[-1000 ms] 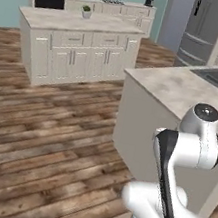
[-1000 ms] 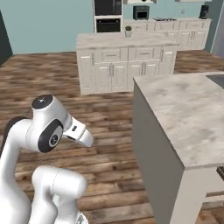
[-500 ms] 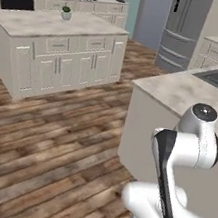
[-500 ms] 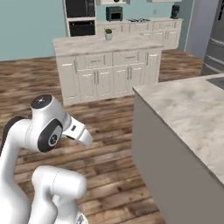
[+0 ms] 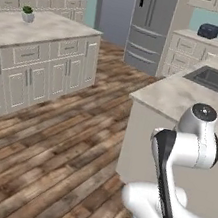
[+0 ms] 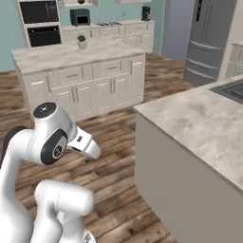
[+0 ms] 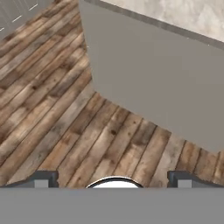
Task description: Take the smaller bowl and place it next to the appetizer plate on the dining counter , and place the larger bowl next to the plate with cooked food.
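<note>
White arm (image 5: 191, 146) folded compactly above the base, just beside the near end of the kitchen counter (image 6: 199, 123). Elbow joint (image 6: 50, 137) raised, dark joint cap facing outward; forearm angled downward toward the floor short of the counter's grey side panel. Hand (image 7: 113, 177) pointed down at the wooden floor, fingertips (image 7: 43, 178) spread wide apart, nothing held between them. No contact with the counter.
</note>
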Controlling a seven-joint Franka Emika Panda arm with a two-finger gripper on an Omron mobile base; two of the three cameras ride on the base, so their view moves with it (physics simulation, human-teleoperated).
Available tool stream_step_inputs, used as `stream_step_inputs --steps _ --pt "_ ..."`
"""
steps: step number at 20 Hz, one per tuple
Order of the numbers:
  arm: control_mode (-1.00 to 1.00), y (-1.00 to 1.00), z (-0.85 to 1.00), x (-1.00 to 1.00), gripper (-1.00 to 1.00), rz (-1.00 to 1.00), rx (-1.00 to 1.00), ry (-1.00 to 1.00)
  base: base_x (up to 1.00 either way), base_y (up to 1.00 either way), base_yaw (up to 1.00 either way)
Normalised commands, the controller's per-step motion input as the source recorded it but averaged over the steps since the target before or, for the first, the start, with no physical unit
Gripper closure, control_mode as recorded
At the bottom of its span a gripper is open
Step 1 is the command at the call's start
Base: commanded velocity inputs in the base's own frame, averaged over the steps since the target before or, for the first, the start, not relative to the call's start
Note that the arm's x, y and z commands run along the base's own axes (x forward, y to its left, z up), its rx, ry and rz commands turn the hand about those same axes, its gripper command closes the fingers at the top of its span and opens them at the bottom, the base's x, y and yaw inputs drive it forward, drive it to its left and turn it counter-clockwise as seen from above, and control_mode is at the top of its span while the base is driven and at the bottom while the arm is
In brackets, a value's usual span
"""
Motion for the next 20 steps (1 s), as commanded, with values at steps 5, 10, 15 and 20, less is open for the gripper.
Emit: stream_step_inputs --steps 5,10,15,20 --pt "1.00 0.00 0.00 0.00 -1.00 0.00 0.00 0.00 1.00 1.00 -0.38" --pt "1.00 0.00 0.00 0.00 -1.00 0.00 0.00 0.00 1.00 1.00 -0.29" --pt "1.00 0.00 0.00 0.00 -1.00 0.00 0.00 0.00 1.00 1.00 -0.27" --pt "1.00 0.00 0.00 0.00 -1.00 0.00 0.00 0.00 1.00 1.00 -0.22"
